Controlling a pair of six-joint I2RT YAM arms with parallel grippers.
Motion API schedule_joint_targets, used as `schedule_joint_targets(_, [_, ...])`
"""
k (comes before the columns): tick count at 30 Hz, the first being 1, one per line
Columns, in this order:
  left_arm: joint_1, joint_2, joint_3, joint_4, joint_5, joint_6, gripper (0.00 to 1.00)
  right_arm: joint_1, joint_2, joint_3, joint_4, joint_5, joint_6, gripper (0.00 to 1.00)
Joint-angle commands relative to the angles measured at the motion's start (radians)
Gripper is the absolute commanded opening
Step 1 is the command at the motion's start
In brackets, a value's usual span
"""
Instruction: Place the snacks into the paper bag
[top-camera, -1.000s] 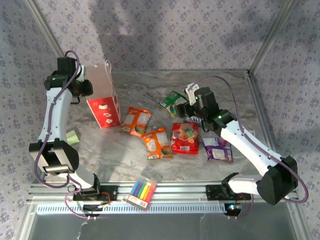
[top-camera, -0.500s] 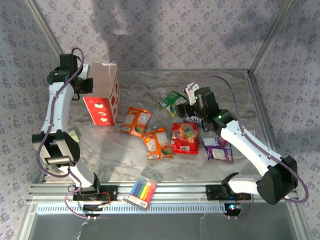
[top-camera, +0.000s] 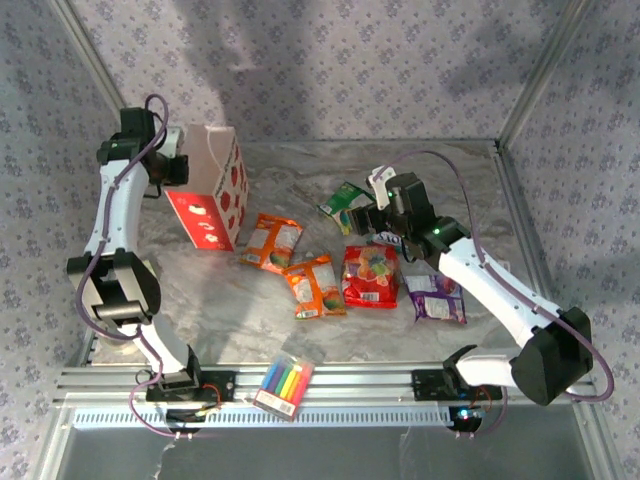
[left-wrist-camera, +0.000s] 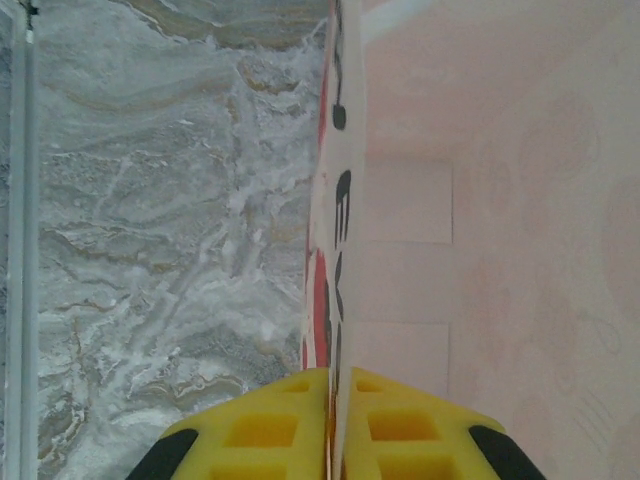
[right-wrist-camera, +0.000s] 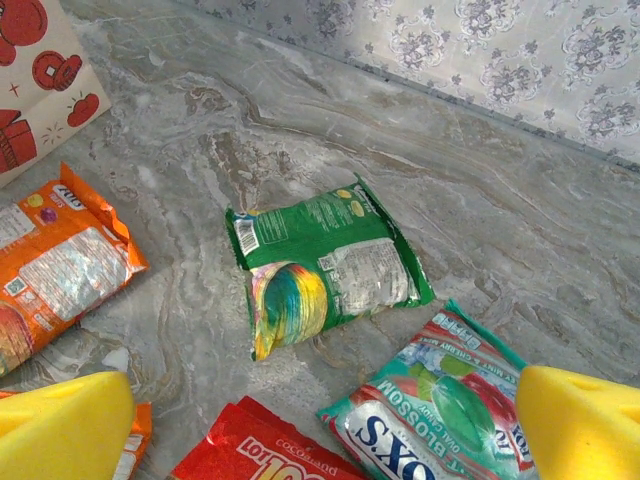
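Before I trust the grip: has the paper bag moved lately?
Yes. The paper bag has tilted, its apple-printed side turning more toward the orange packet, foot staying beside it.

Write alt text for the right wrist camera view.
A green packet lies on the marbled table, centred ahead of the open right gripper and its yellow fingers. An orange packet lies to its left, red packet and teal-white packet nearer the camera, and the paper bag top left.

6 snack packets (top-camera: 370, 275), 1 paper bag (top-camera: 215, 190), 1 marker box (top-camera: 283, 385)
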Motion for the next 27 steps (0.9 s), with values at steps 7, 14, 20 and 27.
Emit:
schedule_joint_targets(7, [0.009, -0.094, -0.019, 0.009, 0.046, -0.061, 0.22, 0.022, 0.041, 0.055, -0.019, -0.052, 0.067, 1.0])
schedule_joint_targets(14, [0.009, -0.177, -0.038, 0.011, 0.019, -0.077, 0.37, 0.063, 0.115, 0.091, -0.046, -0.112, 0.143, 1.0])
schedule_joint_targets(20, [0.008, -0.228, -0.105, 0.012, -0.05, -0.096, 0.47, 0.131, 0.198, 0.159, -0.122, -0.149, 0.185, 1.0])
schedule_joint_targets(27, [0.008, -0.326, -0.205, 0.066, -0.052, -0.12, 0.51, 0.207, 0.284, 0.184, -0.2, -0.191, 0.224, 1.0])
